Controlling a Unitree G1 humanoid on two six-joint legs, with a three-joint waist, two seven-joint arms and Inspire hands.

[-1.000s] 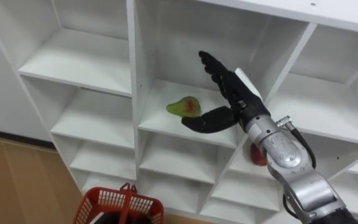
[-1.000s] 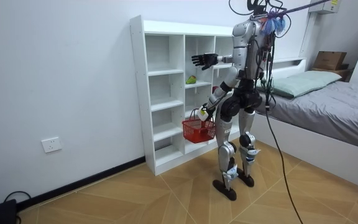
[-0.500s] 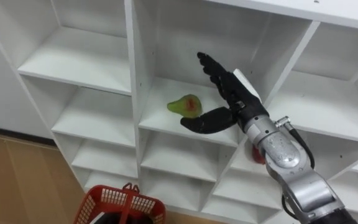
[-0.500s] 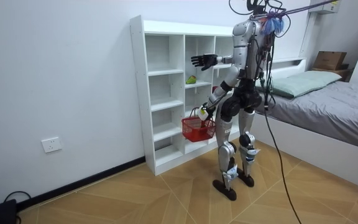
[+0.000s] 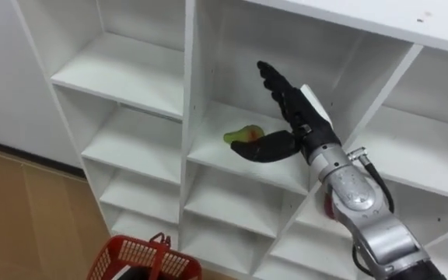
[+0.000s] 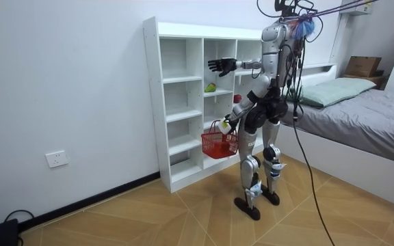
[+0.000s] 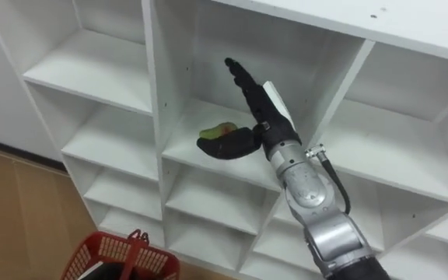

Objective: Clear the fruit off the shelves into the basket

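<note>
Left hand (image 6: 227,124) hanging low, fingers hooking handle of red basket (image 5: 141,260); basket running off lower picture edge. Pear (image 5: 242,136) lying mid-shelf in closet (image 5: 189,93) middle column, my thumb covering its right end. Judging it light, smooth, bruisable, tapering: aiming for fat belly, not neck. Right hand (image 5: 294,117) hovering just beside it, fingers straight, thumb spread, holding nothing. Red fruit (image 5: 329,208) peeking behind my forearm, lower shelf, mostly hidden.
</note>
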